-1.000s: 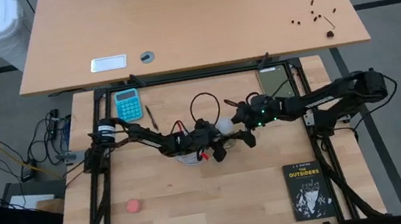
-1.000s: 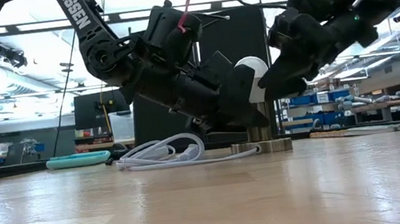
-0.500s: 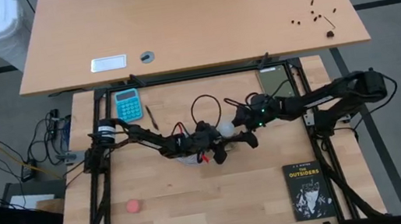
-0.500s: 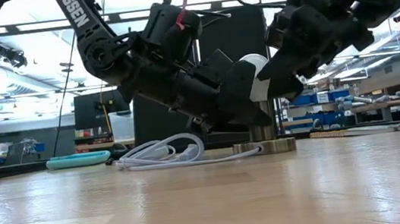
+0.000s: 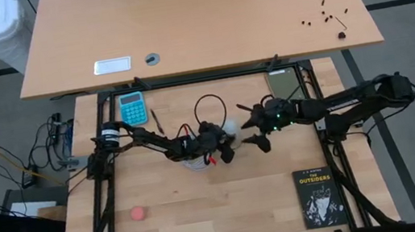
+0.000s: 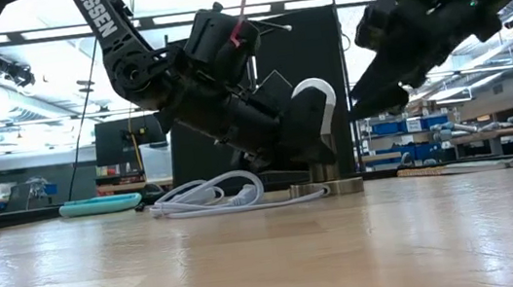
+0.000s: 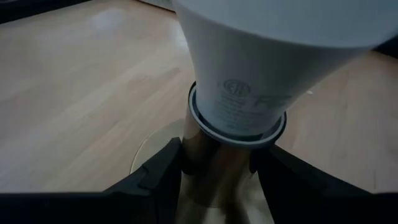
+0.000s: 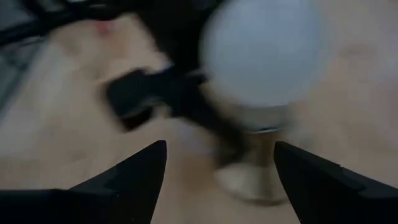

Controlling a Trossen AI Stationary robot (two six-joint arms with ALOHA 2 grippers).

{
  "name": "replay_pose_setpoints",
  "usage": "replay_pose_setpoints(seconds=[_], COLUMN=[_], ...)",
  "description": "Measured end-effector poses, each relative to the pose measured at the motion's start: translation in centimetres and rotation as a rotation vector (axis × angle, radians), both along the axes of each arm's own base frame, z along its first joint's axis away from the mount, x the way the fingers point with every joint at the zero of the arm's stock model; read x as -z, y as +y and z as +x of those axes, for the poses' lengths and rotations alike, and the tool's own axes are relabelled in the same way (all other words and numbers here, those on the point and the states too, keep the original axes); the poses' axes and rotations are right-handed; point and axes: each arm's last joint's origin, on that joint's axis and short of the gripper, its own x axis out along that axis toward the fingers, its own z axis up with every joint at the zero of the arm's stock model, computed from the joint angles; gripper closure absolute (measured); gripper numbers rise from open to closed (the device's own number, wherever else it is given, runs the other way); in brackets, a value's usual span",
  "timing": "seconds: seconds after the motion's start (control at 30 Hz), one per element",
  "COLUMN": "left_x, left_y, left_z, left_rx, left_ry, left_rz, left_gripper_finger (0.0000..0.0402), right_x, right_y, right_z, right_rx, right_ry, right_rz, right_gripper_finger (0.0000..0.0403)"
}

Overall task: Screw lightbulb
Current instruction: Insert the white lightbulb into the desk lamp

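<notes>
Left wrist view: the left gripper [image 7: 214, 165] has its two dark fingers [image 7: 163, 163] pinched in on the brass-coloured socket stem [image 7: 211, 168], about half open, one finger on each side. The lightbulb [image 7: 249, 74] stands upright in that stem, directly above the fingers, its white neck ringed where it meets the metal. The fingers hold the stem, not the bulb.

In the low view the left gripper [image 6: 299, 133] reaches in at a slant, and only the bulb's white top edge [image 6: 314, 92] shows as an arc behind the dark finger. The socket's round base [image 6: 331, 187] sits flat on the wooden table [image 6: 251, 262], with a white cord [image 6: 209, 196] coiled beside it.

The right gripper [image 6: 379, 99] hangs clear of the bulb, off to its side and a little higher, touching nothing. Its own wrist view shows the fingers [image 8: 140, 171] spread apart with the bulb [image 8: 264, 53] ahead of them and nothing between them.

From the high view, both grippers meet near the table's middle, the bulb [image 5: 230, 127] between the left gripper [image 5: 224, 148] and the right gripper [image 5: 257, 132]. Farther out lie a teal calculator [image 5: 132, 108], a black book [image 5: 319, 196] and a small red ball [image 5: 137, 214].
</notes>
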Motion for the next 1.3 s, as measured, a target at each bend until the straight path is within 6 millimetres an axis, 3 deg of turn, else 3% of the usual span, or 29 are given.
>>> replay_pose_setpoints(seconds=[0.23, 0.5, 0.8, 0.93, 1.17, 1.3], left_x=[-0.1, -0.1, 0.1, 0.3, 0.2, 0.2], left_y=[-0.3, -0.4, -0.4, 0.2, 0.0, -0.1], left_z=[0.2, 0.1, 0.0, -0.2, -0.2, -0.1], left_rx=[0.073, 0.083, 0.04, -0.042, -0.024, 0.005], left_ry=[-0.007, -0.006, 0.015, 0.03, 0.031, 0.019], left_rz=[0.011, -0.004, -0.024, -0.013, 0.0, -0.007], left_gripper_finger=[0.0208, 0.0208, 0.0208, 0.0208, 0.0208, 0.0208], right_x=[1.2, 1.9, 0.8, -0.9, -1.0, -0.6], right_y=[-1.6, -1.4, -0.7, 0.7, 0.6, -0.1], right_z=[1.4, 2.4, 1.2, 0.5, -0.3, -0.6], right_rx=[0.007, -0.066, -0.141, -0.32, -0.065, -0.036], right_ry=[-0.056, -0.117, -0.066, -0.13, -0.05, 0.003], right_rz=[-0.002, 0.074, 0.154, 0.236, 0.059, 0.054], right_gripper_finger=[0.0096, 0.0096, 0.0096, 0.0096, 0.0096, 0.0096])
